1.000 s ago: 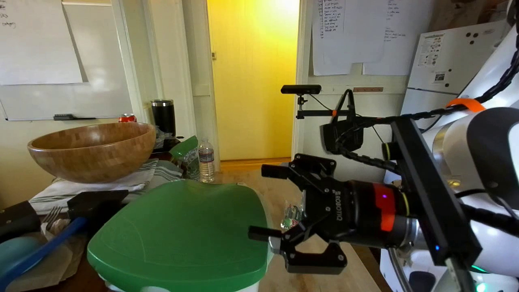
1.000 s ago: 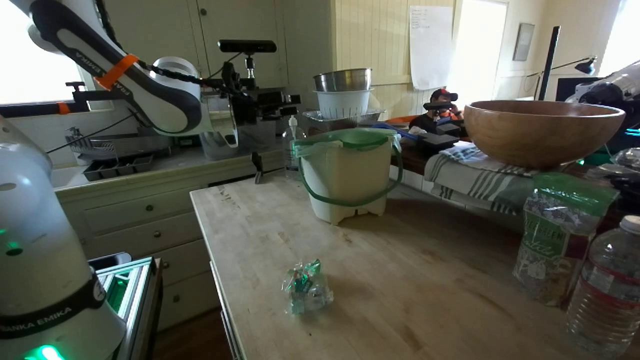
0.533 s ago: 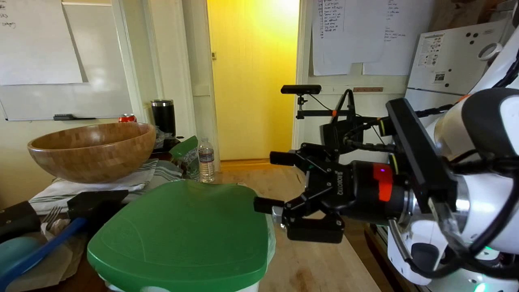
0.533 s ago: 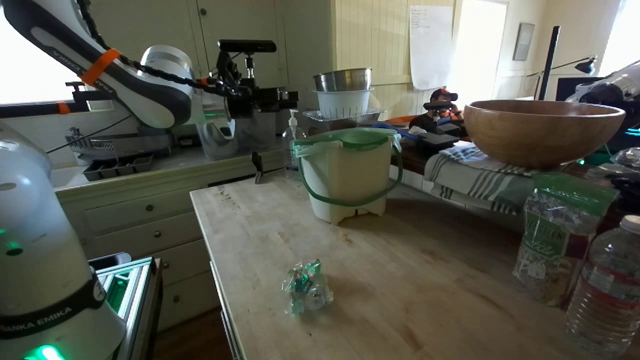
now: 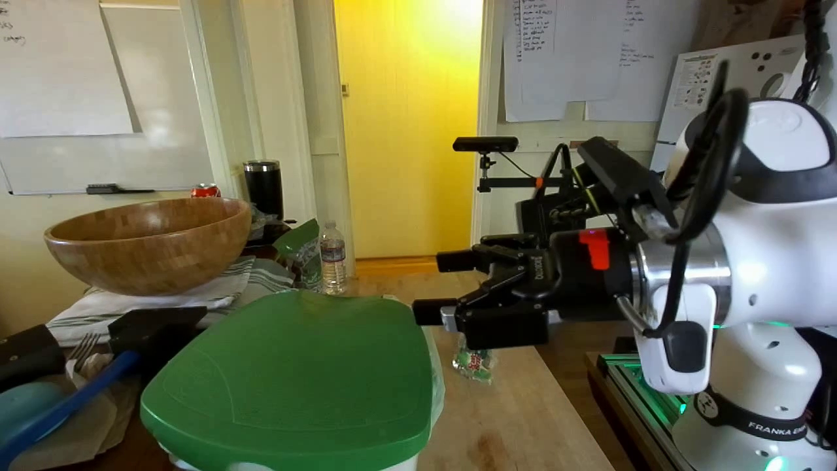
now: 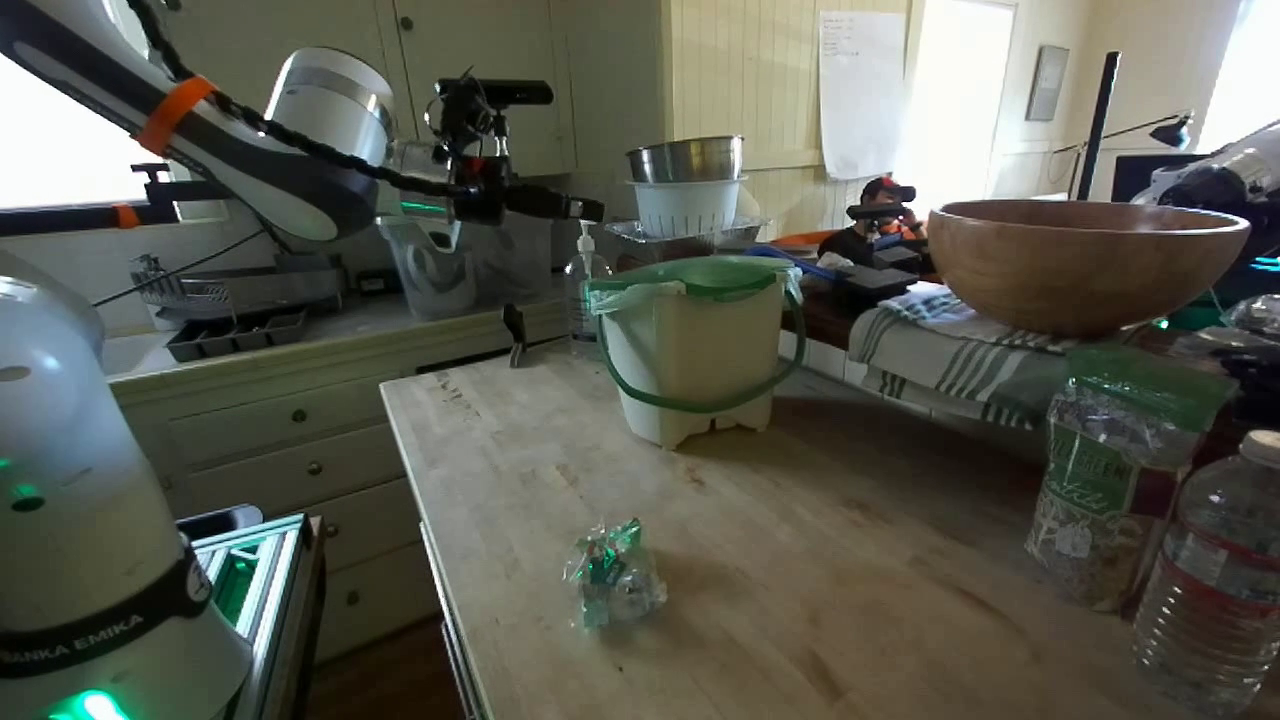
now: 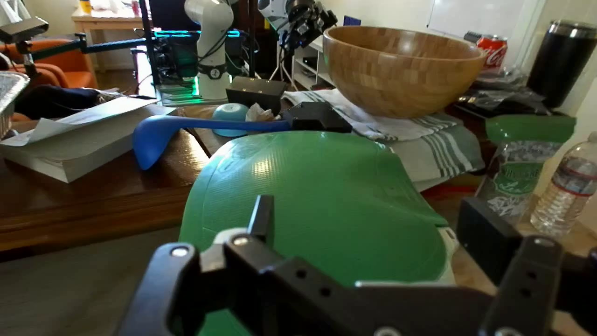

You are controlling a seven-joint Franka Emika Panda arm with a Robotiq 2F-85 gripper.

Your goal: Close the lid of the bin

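The green lid (image 5: 294, 379) lies flat over the top of the white bin (image 6: 690, 360); the lid also shows in an exterior view (image 6: 715, 275) and in the wrist view (image 7: 322, 196). Pale liner pokes out under the lid's edge, and the bin's green handle hangs down its side. My gripper (image 5: 437, 286) is open with nothing between its fingers. In an exterior view, my gripper (image 6: 588, 209) is higher than the lid and beside it. In the wrist view, the lid lies ahead of and below my open gripper (image 7: 368, 228). The bin's label is out of view.
A wooden bowl (image 6: 1085, 265) sits on a striped towel (image 6: 950, 350). A soap bottle (image 6: 587, 290) stands beside the bin. A crinkled plastic packet (image 6: 615, 575) lies on the counter. A green snack bag (image 6: 1120, 480) and a water bottle (image 6: 1215, 570) stand at the side. A blue ladle (image 7: 158, 135) lies beyond the lid.
My gripper has risen and rolled, so its fingers sit closer to level, side by side. The arm's wrist has turned with it. The lid and bin have not moved.
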